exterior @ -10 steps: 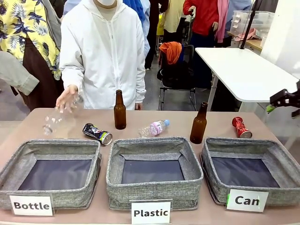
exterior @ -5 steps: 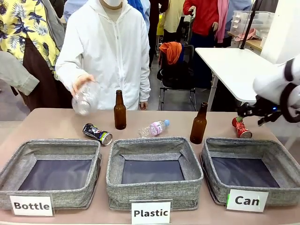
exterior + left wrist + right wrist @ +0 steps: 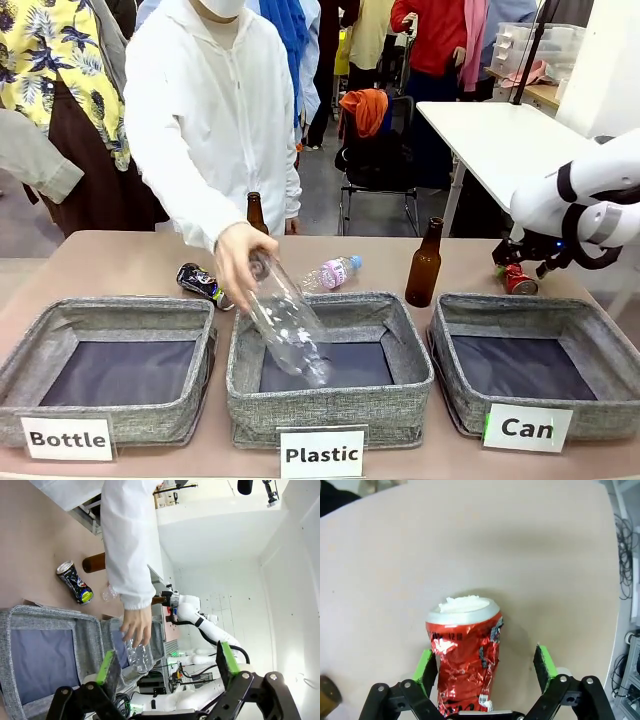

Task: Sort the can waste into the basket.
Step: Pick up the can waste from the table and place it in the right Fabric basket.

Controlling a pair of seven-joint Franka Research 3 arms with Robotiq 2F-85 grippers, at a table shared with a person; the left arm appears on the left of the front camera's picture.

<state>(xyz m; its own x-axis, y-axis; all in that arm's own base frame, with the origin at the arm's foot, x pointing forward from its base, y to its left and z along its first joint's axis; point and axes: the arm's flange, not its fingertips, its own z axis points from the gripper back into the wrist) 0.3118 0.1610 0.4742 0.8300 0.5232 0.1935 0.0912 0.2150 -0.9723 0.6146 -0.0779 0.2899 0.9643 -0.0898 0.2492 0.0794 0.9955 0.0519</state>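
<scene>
Tan table (image 3: 130, 262): Can basket (image 3: 520, 303), two more grey bins (image 3: 320, 305), two brown bottles (image 3: 424, 265), plastic bottle (image 3: 330, 272), red can (image 3: 465, 655), dark can (image 3: 195, 280)

Fixed front overview, two wrist close-ups

On the bench (image 3: 120, 260), three bins stand in a row along the near edge: left bin (image 3: 150, 418), middle bin (image 3: 330, 405), and on the right the basket (image 3: 610, 415) marked "Can". Behind the basket lies the crushed can (image 3: 517, 279), between the fingers of the right gripper (image 3: 486, 664). The printed can (image 3: 197, 282) lies behind the left bin. A person's hand (image 3: 238, 262) tilts a plastic bottle (image 3: 285, 325) into the middle bin.
</scene>
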